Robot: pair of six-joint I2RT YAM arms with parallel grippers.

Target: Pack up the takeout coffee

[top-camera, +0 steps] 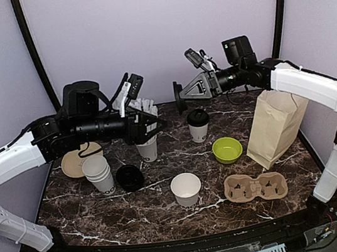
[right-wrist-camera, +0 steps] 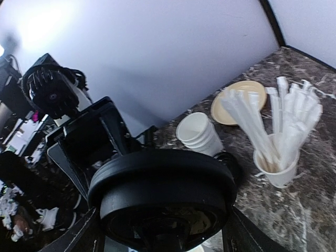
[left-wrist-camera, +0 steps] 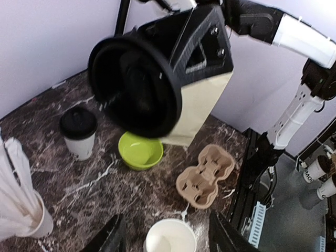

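A takeout coffee (top-camera: 198,125) with a black lid stands upright at the back middle of the marble table; the left wrist view has it as the takeout coffee (left-wrist-camera: 79,132). My right gripper (top-camera: 184,94) hovers above and left of it, shut on a loose black lid (top-camera: 179,97) held on edge. That lid (right-wrist-camera: 163,191) fills the space between the right fingers (right-wrist-camera: 244,236). My left gripper (top-camera: 157,125) is just left of the lid, open and empty, its dark fingers (left-wrist-camera: 110,239) spread over a lidless white cup (left-wrist-camera: 170,242).
A cup of white straws (top-camera: 147,143) sits under the left gripper. A stack of lidless cups (top-camera: 98,173), black lids (top-camera: 129,177) and a tan plate (top-camera: 72,164) are at the left. At the right are a green bowl (top-camera: 227,149), a paper bag (top-camera: 276,124) and a cardboard carrier (top-camera: 255,187).
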